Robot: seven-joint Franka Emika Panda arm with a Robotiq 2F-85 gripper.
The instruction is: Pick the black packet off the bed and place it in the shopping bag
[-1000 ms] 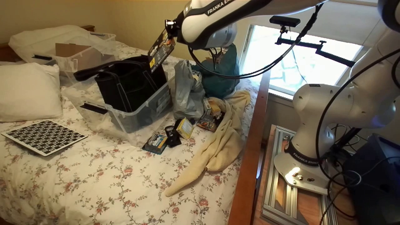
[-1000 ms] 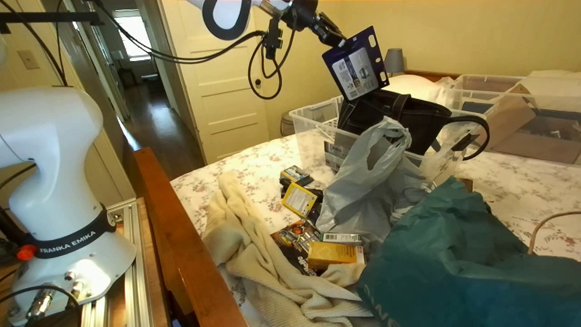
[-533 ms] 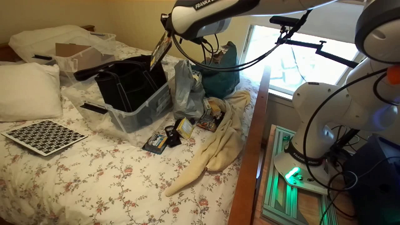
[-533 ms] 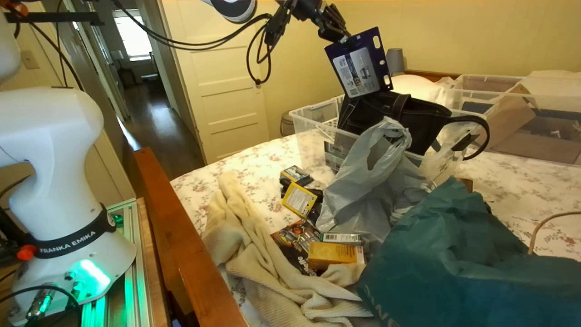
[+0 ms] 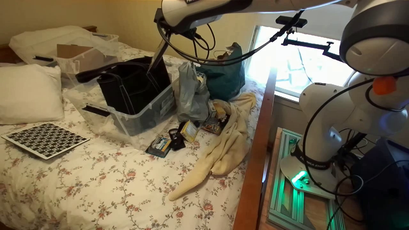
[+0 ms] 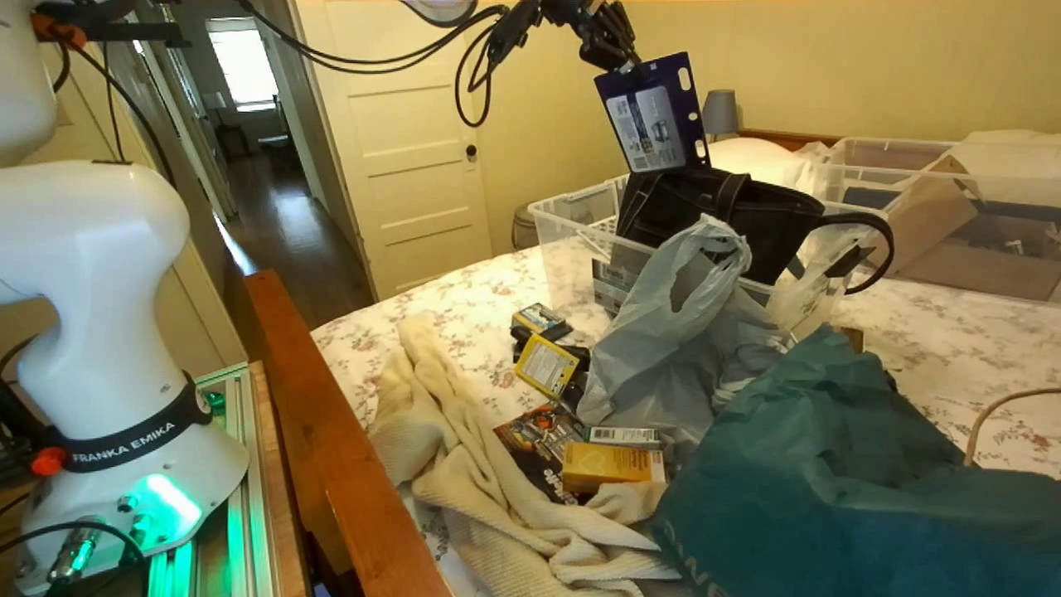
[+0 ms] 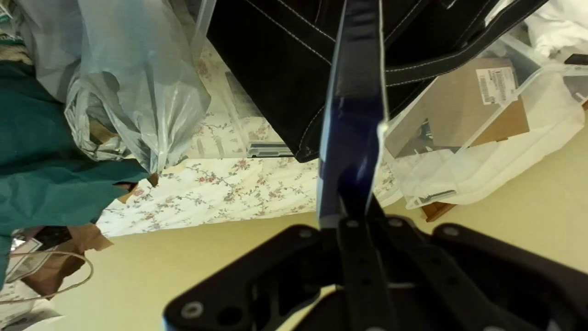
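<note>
The black packet point(image 6: 651, 124) is a flat dark blue-black sheet with a white label and slots along one edge. My gripper point(image 6: 632, 70) is shut on its upper edge and holds it hanging, tilted. In an exterior view the packet point(image 5: 158, 55) is nearly edge-on. The black shopping bag point(image 5: 131, 88) stands tilted with its loop handles up; it also shows in an exterior view point(image 6: 729, 211). The packet's lower end overlaps the bag's top rim; I cannot tell whether it is inside. In the wrist view the packet point(image 7: 353, 115) crosses in front of the bag point(image 7: 271, 59), with the fingers point(image 7: 356, 209) at its end.
A clear plastic bin point(image 5: 150, 110) surrounds the bag. A translucent grey-blue plastic bag point(image 6: 663, 365) and a teal bag point(image 6: 837, 473) stand beside it. Small boxes point(image 6: 547, 365), a cream blanket point(image 5: 220, 153) and a checkered board point(image 5: 46, 140) lie on the bed. A wooden rail point(image 5: 255, 153) edges it.
The arm has moved farther over the bag, and the packet is slightly lower and turned more edge-on in an exterior view. It stays gripped. The base light changed from white to green.
</note>
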